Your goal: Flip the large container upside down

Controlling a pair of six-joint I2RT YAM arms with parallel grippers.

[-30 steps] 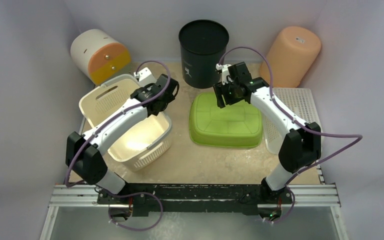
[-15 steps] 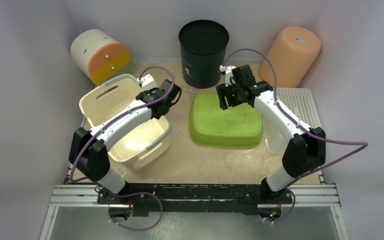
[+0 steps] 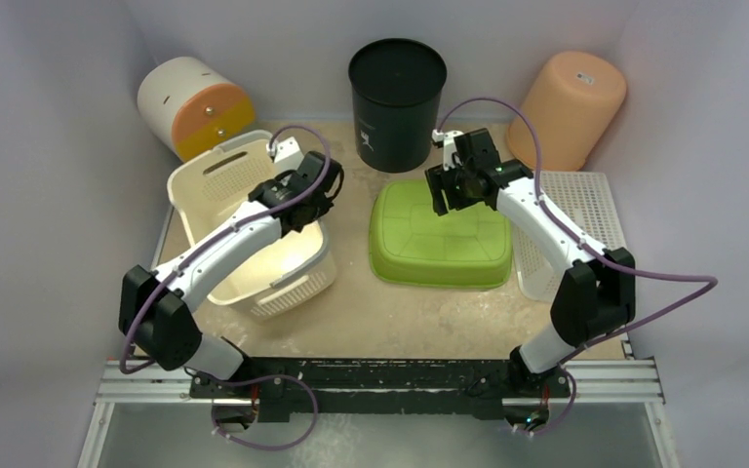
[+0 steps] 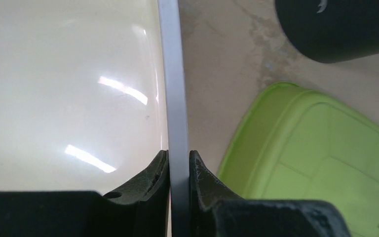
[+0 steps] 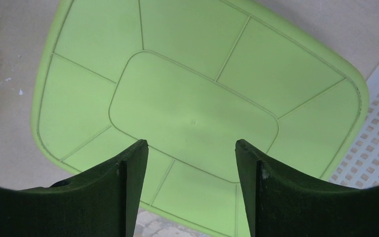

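Note:
The large container (image 3: 216, 190), a cream-beige basket with a cut-out handle, sits tilted at the left of the table with its opening facing up and toward the right. My left gripper (image 3: 304, 213) is shut on its right-hand rim. In the left wrist view the grey-white rim (image 4: 173, 74) runs straight up between the two black fingers, with the left gripper (image 4: 178, 155) pinching it. The glossy cream inner wall (image 4: 69, 89) fills the left half. My right gripper (image 3: 447, 200) hangs open over the lime-green tub and holds nothing.
The lime-green tub (image 3: 439, 239) lies bottom-up at centre, right beside the basket, and fills the right wrist view (image 5: 192, 84). A black bucket (image 3: 397, 88) stands behind. A white perforated basket (image 3: 585, 205) lies at right, a peach bin (image 3: 566, 107) back right, a white-and-orange drum (image 3: 193, 105) back left.
My left gripper has closed on the basket's right rim and the basket has tipped and shifted toward the back. The right arm drifted slightly right and stays open.

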